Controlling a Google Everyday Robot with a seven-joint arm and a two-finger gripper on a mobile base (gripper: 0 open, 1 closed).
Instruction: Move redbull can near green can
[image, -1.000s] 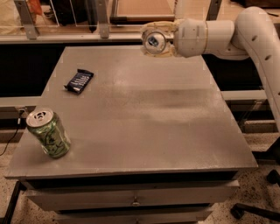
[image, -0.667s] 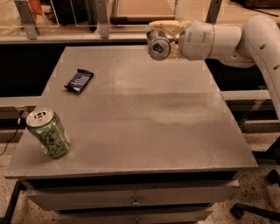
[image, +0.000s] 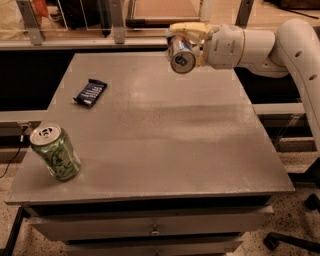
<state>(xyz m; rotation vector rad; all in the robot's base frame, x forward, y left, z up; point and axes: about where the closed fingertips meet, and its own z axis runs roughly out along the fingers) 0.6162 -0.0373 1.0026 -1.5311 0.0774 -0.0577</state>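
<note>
Claw (image: 186, 40) clamped on redbull can (image: 181, 59), can end-on to cam, over table (image: 200, 150) far edge. Green can (image: 55, 152) well apart, diag across at near corner.

Glossy white tubular arm (image: 295, 45), cream-yellow gripper (image: 181, 46) over the table's (image: 200, 150) far edge.

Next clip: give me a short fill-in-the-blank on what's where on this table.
Above the far edge of the table, the gripper has its fingers ____ on the redbull can.
The green can stands ____ at the near left corner.
The dark snack bar lies on the table's ____ half.
Missing: shut; upright; left.
</note>
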